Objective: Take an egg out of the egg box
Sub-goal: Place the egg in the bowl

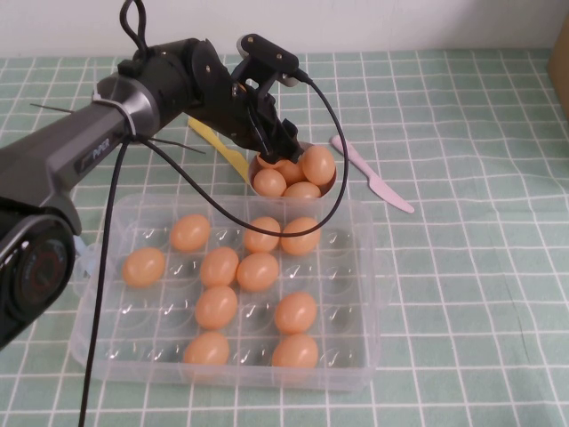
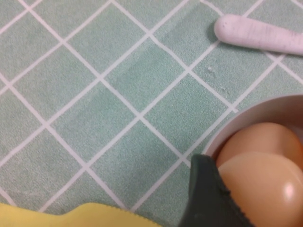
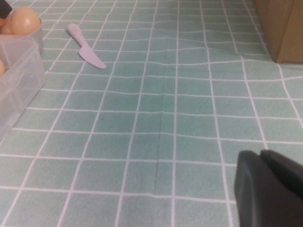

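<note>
The clear egg box (image 1: pixel 373 294) sits in the front middle of the table with several orange-tan eggs (image 1: pixel 258 271) in its wells. My left gripper (image 1: pixel 283 149) reaches over a small round bowl (image 1: pixel 334 182) just behind the box. The bowl holds several eggs. In the left wrist view one dark finger (image 2: pixel 206 198) presses against an egg (image 2: pixel 260 189) over the bowl's rim (image 2: pixel 265 111); the other finger is out of view. My right gripper (image 3: pixel 270 189) is shut and empty, low over the cloth far to the right.
A pink plastic knife (image 1: pixel 373 178) lies right of the bowl, and a yellow plastic knife (image 1: pixel 222 147) lies left of it under the left arm. A cardboard box (image 3: pixel 284 28) stands at the far right. A green checked cloth covers the table.
</note>
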Action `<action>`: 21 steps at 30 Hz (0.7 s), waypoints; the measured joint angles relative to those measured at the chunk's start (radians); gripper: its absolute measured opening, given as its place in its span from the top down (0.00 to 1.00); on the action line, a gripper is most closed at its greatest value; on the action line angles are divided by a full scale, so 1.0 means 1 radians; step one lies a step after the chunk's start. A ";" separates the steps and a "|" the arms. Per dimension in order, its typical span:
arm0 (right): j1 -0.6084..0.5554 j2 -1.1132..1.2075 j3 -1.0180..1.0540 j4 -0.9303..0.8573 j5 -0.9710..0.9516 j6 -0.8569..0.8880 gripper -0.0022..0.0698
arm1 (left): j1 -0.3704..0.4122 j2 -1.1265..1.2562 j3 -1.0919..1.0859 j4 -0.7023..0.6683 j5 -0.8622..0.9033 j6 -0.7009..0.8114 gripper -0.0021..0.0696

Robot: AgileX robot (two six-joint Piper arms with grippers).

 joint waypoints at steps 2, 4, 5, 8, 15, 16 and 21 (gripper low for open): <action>0.000 0.000 0.000 0.000 0.000 0.000 0.99 | 0.000 0.000 0.000 0.000 0.000 0.000 0.50; 0.000 0.000 0.000 0.000 0.000 0.000 0.99 | 0.000 0.000 0.000 0.000 0.002 0.000 0.50; 0.000 0.000 0.000 0.000 0.000 0.000 0.99 | 0.000 0.000 0.000 0.000 0.002 0.000 0.50; 0.000 0.000 0.000 0.000 0.000 0.000 0.99 | 0.000 -0.004 0.000 0.000 0.008 0.000 0.49; 0.000 0.000 0.000 0.000 0.000 0.000 0.99 | 0.000 -0.022 0.000 0.000 0.031 0.000 0.37; 0.000 0.000 0.000 0.000 0.000 0.000 0.99 | 0.000 -0.022 0.000 0.000 0.034 0.000 0.36; 0.000 0.000 0.000 0.000 0.000 0.000 0.99 | 0.000 -0.023 0.000 0.000 0.047 0.000 0.35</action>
